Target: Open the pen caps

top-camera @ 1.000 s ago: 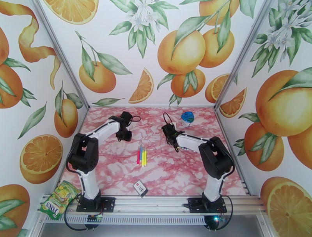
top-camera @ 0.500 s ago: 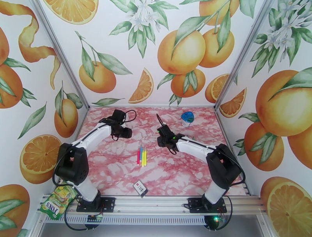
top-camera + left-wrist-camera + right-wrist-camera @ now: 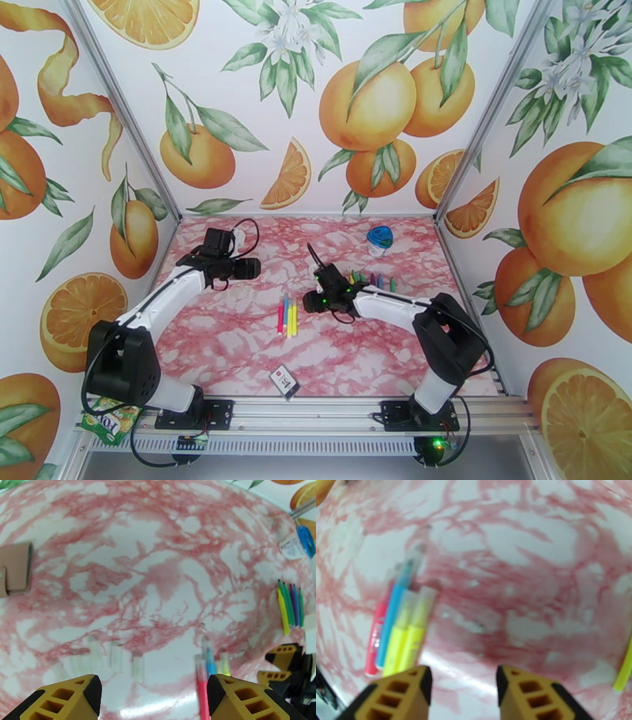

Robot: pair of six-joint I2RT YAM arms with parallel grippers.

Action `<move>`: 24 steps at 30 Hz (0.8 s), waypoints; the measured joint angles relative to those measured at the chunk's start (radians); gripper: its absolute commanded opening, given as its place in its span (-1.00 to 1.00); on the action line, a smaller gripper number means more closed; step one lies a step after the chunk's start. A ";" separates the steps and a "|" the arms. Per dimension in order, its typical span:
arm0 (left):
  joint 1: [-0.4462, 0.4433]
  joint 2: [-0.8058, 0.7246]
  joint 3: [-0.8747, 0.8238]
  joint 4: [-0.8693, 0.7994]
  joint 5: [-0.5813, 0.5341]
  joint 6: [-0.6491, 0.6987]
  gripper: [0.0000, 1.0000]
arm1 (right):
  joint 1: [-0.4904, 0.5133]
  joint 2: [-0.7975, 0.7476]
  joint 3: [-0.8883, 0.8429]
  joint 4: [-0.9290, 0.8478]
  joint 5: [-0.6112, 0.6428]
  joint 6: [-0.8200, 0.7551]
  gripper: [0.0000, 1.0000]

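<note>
Marbled pink table [image 3: 237, 347]: four pens [image 3: 287, 316] lie touching at centre, pen caps [image 3: 419, 600] on. Left gripper [image 3: 153, 683] wide open, empty; right gripper [image 3: 464, 675] parted, empty. Risk: pinching two pens together, scattering neighbours.

1. Left arm [image 3: 162, 300] and right arm [image 3: 391, 302]: white tubular links, bulky black joint housings.
2. Black base blocks [image 3: 193, 412], one per arm.
3. Thin black cable [image 3: 246, 227] loops off each wrist.
4. Small green light [image 3: 324, 301] on the right wrist.
5. Left gripper [image 3: 154, 697] and right gripper [image 3: 464, 695]: yellow-orange fingers [image 3: 59, 699] with rectangular recesses, black inner pads [image 3: 96, 689].
</note>
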 measured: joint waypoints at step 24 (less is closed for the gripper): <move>0.024 -0.056 -0.036 0.050 0.022 -0.024 0.55 | 0.084 0.116 0.034 0.042 -0.072 0.015 -0.08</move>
